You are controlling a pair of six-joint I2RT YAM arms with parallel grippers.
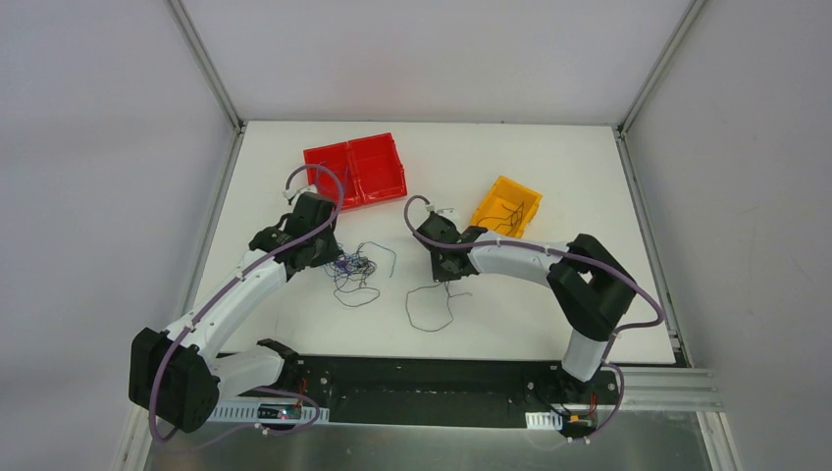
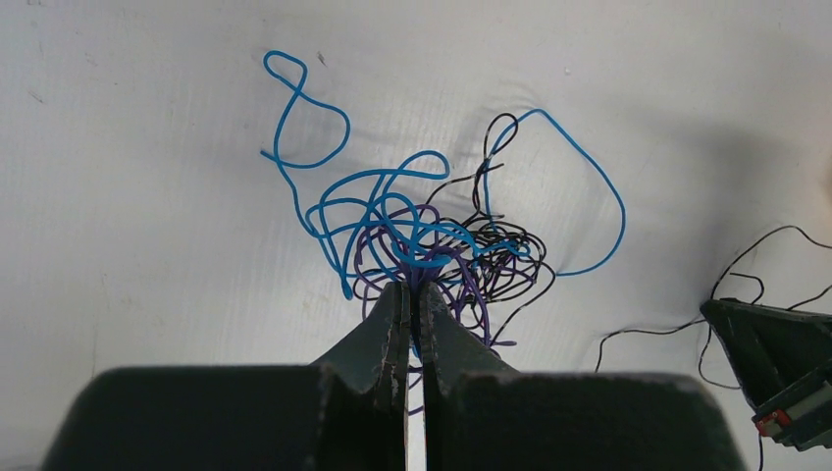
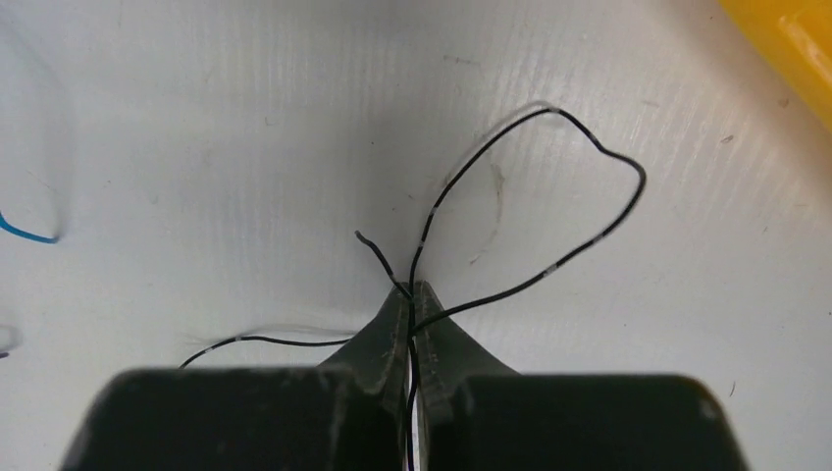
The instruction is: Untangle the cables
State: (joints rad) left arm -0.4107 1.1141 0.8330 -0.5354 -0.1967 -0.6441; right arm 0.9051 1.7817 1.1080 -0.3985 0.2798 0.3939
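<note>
A: How much room?
B: The table (image 1: 549, 157) runs wide toward 3 and 9. Red bins (image 1: 378, 162) sit at 12 of my left gripper (image 2: 412, 290), yellow bin (image 1: 531, 196) at 1 of my right gripper (image 3: 412, 290).
A: And the tangle (image 2: 424, 241)?
B: Clamped in my left jaws, spreading to 12. My right jaws pinch a black cable (image 3: 555, 264), looping toward 1.

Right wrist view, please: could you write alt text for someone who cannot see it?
The right gripper is shut on a thin black cable that loops across the white table; a yellow bin corner shows top right.
</note>
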